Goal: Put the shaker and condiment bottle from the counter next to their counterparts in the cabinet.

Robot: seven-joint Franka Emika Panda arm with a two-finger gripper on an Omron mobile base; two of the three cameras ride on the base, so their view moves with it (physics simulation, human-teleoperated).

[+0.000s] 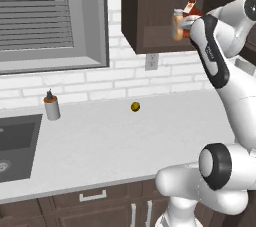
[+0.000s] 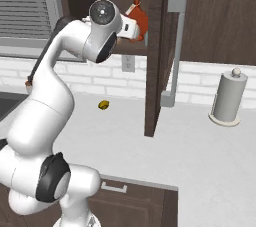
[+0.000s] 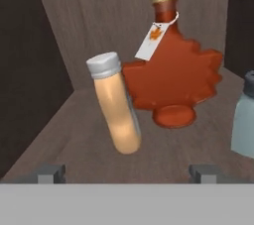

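Inside the cabinet [image 3: 59, 35] the orange-tan condiment bottle [image 3: 118, 115] with its pale top stands upright on the shelf. It is just in front of the dark red leaf-shaped bottle [image 3: 173, 78], one of the counterparts. My gripper [image 3: 128, 173] is open, with its fingertips [image 3: 52, 172] wide on either side and touching nothing. The pale blue-grey shaker [image 3: 244, 120] stands at the right edge of the hand view. From the left base view, the condiment bottle [image 1: 177, 25] sits beside the red bottle [image 1: 191, 5] with my hand right by them. The counter [image 1: 110, 141] lies below.
A small yellow-brown item [image 1: 135, 106] lies on the counter near the wall. A grey cylinder with an orange-and-black top [image 1: 51, 107] stands by the sink [image 1: 15, 146]. The open cabinet door [image 2: 155, 56] hangs to the right of my arm. Further right is a paper towel roll [image 2: 228, 98].
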